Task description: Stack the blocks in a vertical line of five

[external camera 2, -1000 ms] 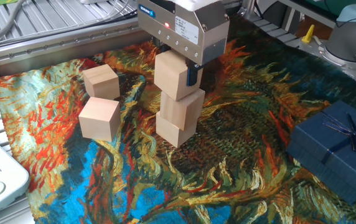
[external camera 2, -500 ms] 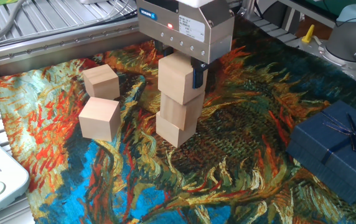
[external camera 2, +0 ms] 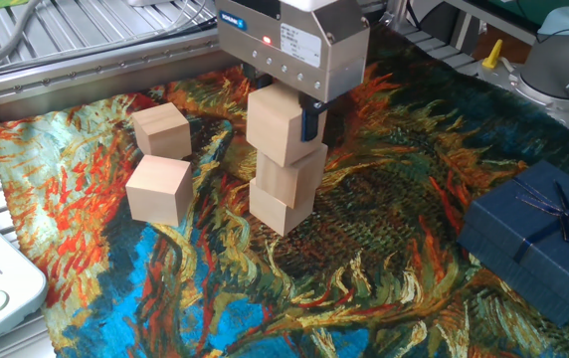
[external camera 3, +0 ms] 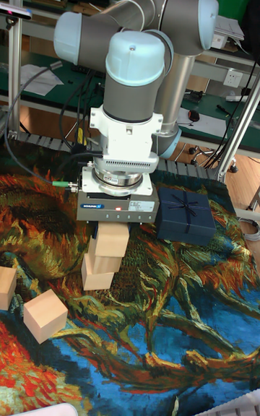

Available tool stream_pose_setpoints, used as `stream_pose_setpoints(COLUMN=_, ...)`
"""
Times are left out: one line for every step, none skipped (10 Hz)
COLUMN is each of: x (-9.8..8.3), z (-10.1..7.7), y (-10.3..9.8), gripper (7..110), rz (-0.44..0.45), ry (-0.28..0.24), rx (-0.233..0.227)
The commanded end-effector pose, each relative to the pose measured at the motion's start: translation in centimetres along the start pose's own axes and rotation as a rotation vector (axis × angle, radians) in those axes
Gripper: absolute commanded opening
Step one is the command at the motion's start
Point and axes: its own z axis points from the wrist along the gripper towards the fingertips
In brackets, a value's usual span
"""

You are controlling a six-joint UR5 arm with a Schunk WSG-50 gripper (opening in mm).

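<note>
Painted-pattern cloth in orange, blue and dark green covering the table, ribbed metal framing at the back edge. Gripper clenched on the top block, resting on a stack of two blocks mid-cloth. Two loose blocks lying to the left. Dark blue ribboned gift box at right. Green wall and cluttered benches behind the UR5 arm.

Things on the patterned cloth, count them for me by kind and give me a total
Wooden blocks: 5, namely 3 stacked and 2 loose
Dark blue gift box: 1
Total: 6
</note>
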Motion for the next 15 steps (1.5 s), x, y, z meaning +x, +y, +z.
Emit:
stream_pose_setpoints(x=-0.3, z=-0.3, y=-0.3, gripper=7, rz=0.05, ry=-0.005, rx=0.005)
stream_pose_setpoints(x=-0.5, z=-0.5, y=-0.3, gripper=7, rz=-0.013, ry=-0.009, rx=-0.001)
stream_pose_setpoints(x=-0.6, z=-0.7, y=1.3, gripper=7, rz=-0.076, ry=-0.011, rx=-0.071)
stream_pose_setpoints(x=-0.2, z=-0.6, y=0.2, gripper=88, rz=-0.109, ry=0.008, rx=-0.03)
stream_pose_setpoints(x=-0.2, z=-0.6, y=0.3, gripper=88, rz=-0.114, ry=0.007, rx=-0.036)
stream_pose_setpoints(x=-0.1, z=-0.7, y=0.4, gripper=88, rz=-0.114, ry=0.006, rx=-0.038)
stream_pose_setpoints(x=-0.1, z=-0.6, y=0.6, gripper=88, rz=-0.119, ry=0.006, rx=-0.05)
stream_pose_setpoints(x=-0.3, z=-0.6, y=0.5, gripper=88, rz=-0.098, ry=0.003, rx=-0.043)
stream_pose_setpoints(x=-0.4, z=-0.7, y=0.0, gripper=66, rz=-0.024, ry=0.0, rx=-0.02)
stream_pose_setpoints(x=0.1, z=-0.7, y=-0.4, gripper=66, rz=0.026, ry=0.02, rx=0.002)
stream_pose_setpoints(x=0.2, z=-0.7, y=0.6, gripper=7, rz=0.03, ry=0.025, rx=-0.039)
stream_pose_setpoints(x=0.2, z=-0.7, y=0.2, gripper=7, rz=0.003, ry=0.024, rx=-0.027)
stream_pose_setpoints(x=-0.7, z=-0.8, y=0.9, gripper=7, rz=-0.098, ry=-0.014, rx=-0.06)
stream_pose_setpoints(x=-0.4, z=-0.7, y=0.5, gripper=7, rz=-0.142, ry=-0.003, rx=-0.044)
stream_pose_setpoints(x=0.0, z=-0.7, y=0.3, gripper=88, rz=-0.148, ry=0.012, rx=-0.037)
